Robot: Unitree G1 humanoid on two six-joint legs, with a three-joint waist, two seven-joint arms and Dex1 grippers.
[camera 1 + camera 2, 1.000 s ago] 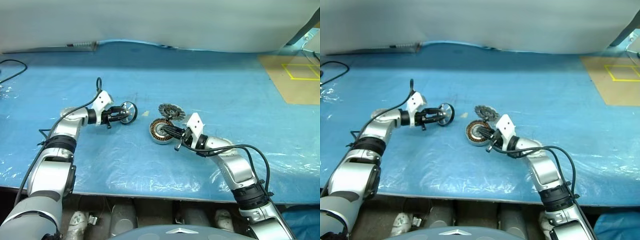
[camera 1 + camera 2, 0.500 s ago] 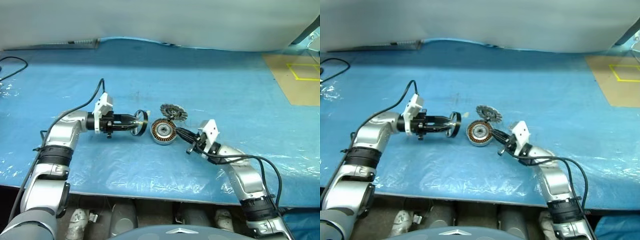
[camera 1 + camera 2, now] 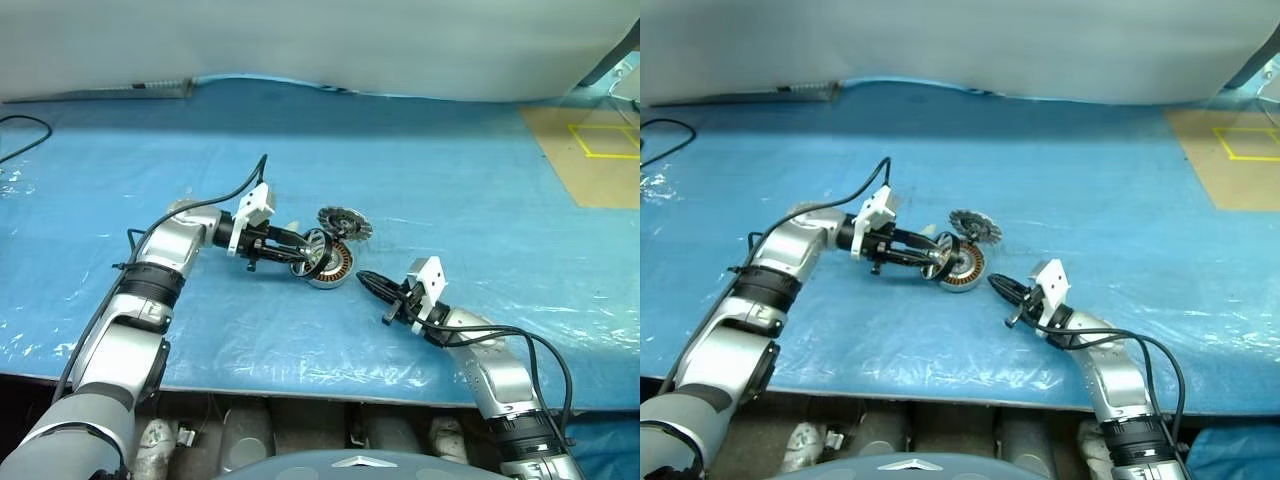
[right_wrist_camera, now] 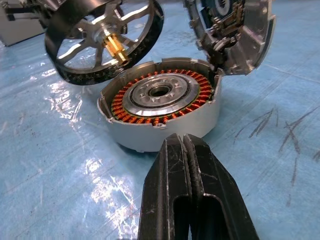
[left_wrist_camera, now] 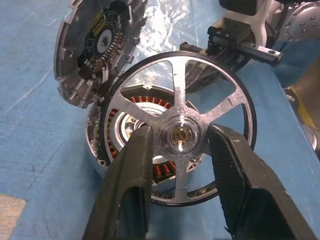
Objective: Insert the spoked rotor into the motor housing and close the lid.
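Rotor (image 5: pixel 182 135), grasped by my left fingers (image 5: pixel 131 192), hung tilted just above the housing (image 4: pixel 162 107); its shaft could miss the hole. Right fingers (image 4: pixel 190 195) were clenched, empty.

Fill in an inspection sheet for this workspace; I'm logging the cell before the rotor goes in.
Surface: blue plastic sheet, wrinkled, glossy.
Job's things: spoked rotor tilted over the motor housing, not seated; lid propped open at the housing's far edge.
Clutter: small pale scrap beside the rotor.
Grippers: left gripper grips the rotor at its hub; right gripper shut, empty, short of the housing.
Cables: black cable at the far left edge.
Surroundings: brown board with yellow tape, far right.
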